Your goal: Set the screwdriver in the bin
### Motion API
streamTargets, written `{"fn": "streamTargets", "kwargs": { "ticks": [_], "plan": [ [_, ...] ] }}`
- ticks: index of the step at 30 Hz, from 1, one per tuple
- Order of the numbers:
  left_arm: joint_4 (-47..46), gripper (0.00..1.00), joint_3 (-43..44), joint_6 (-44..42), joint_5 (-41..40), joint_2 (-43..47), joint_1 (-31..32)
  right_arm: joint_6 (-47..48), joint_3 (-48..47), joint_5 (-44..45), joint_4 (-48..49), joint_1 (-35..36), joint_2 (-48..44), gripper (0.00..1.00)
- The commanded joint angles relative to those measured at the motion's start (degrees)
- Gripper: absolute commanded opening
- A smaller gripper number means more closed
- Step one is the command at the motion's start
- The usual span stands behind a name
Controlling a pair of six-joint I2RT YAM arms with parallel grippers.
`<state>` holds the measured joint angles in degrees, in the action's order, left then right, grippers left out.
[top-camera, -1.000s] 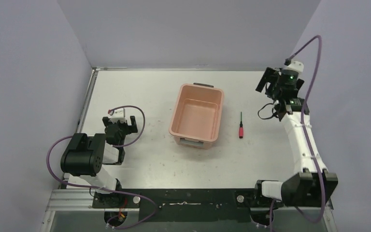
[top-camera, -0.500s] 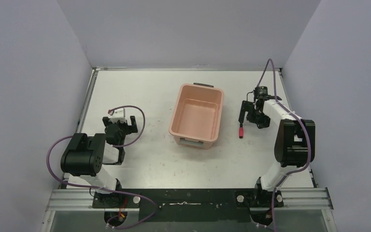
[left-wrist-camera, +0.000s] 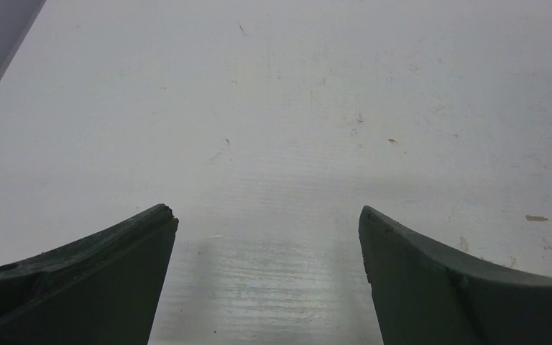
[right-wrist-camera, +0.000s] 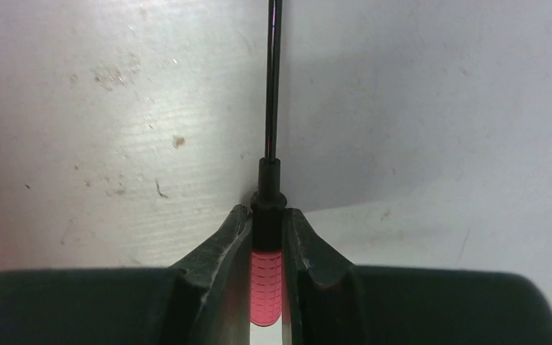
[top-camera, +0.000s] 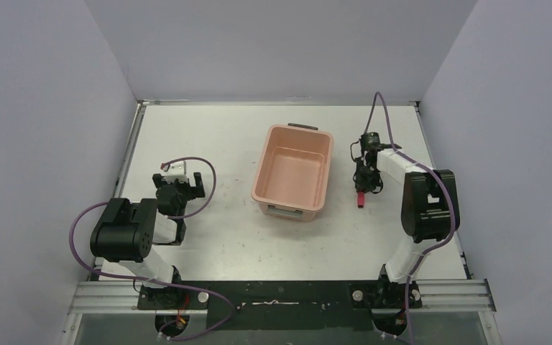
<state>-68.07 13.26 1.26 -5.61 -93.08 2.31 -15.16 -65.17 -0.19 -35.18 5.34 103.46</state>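
Right gripper clamps the screwdriver by its handle, just right of the bin; left gripper gapes wide.

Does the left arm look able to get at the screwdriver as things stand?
Probably not. The screwdriver lies on the far side of the bin from the left pincer, and the right pincer is shut on its handle.
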Motion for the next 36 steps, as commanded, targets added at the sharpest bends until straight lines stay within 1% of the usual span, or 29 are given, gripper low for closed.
{"fn": "streamTargets", "kwargs": {
  "ticks": [1,9,11,14,17,19,21,23,26,29,36],
  "plan": [
    [-1.93,0.97,1.07,0.21,-0.12,0.7,0.21,-0.71,-3.92,4.01,-7.08,0.73,-7.1,0.0],
    [-1.96,0.97,1.0,0.24,-0.11,0.64,0.23,-1.43,-16.37,6.78,-18.73,0.83,-18.39,0.0],
    [-1.95,0.97,1.04,0.23,-0.15,0.59,0.2,-1.74,-20.41,6.51,-20.4,1.17,-20.22,0.0],
    [-1.96,0.97,1.04,0.22,-0.11,0.67,0.21,-2.66,-26.26,5.99,-21.2,3.98,-22.85,0.0],
    [-1.96,0.97,1.07,0.22,-0.11,0.59,0.22,-4.15,-30.44,5.89,-18.32,9.99,-25.65,0.0],
    [-1.91,0.97,1.04,0.24,-0.11,0.68,0.2,-4.61,-31.05,7.7,-12.95,16.04,-28.16,0.0],
    [-1.95,0.97,1.07,0.22,-0.14,0.64,0.21,-4.5,-29.37,11.56,-7.03,22.49,-30.37,0.0],
    [-1.94,0.97,1.07,0.19,-0.1,0.69,0.22,-4.37,-25.41,14.16,-0.54,27.35,-31.78,0.0],
    [-1.9,0.97,1.07,0.23,-0.19,0.64,0.18,-5.0,-20.6,13.28,5.29,31.54,-29.98,0.0],
    [-2.01,0.97,1.06,0.16,-0.11,0.68,0.22,-4.65,-18.3,10.37,7.02,35.08,-24.0,0.0],
    [-1.98,0.97,1.01,0.23,-0.11,0.7,0.22,-9.85,-14.4,6.74,6.71,36.07,-9.85,0.0]
  ]
}}
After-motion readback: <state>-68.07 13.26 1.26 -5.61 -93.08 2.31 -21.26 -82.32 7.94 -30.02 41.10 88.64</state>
